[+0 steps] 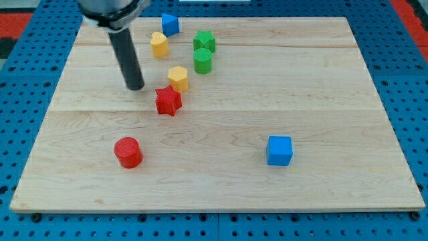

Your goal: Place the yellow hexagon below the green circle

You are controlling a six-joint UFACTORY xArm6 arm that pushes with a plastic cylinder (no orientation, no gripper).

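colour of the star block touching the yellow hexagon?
Red star, just below-left of the yellow hexagon; camera view.

Bright, even light; soft shadows (sharp focus throughout).

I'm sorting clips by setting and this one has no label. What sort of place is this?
Most likely a robotics lab bench: a pale wooden board lies on blue perforated matting, a few toy blocks such as the yellow hexagon and green circle are scattered on it, and my tip rests near them.

On the counter (pixel 321 60) are seen a red star (pixel 168 101), a red cylinder (pixel 127 152) at seven o'clock, a blue cube (pixel 279 150) at four o'clock, and, at twelve o'clock, a blue block (pixel 170 25), a green star (pixel 204 41) and a second yellow block (pixel 158 45).
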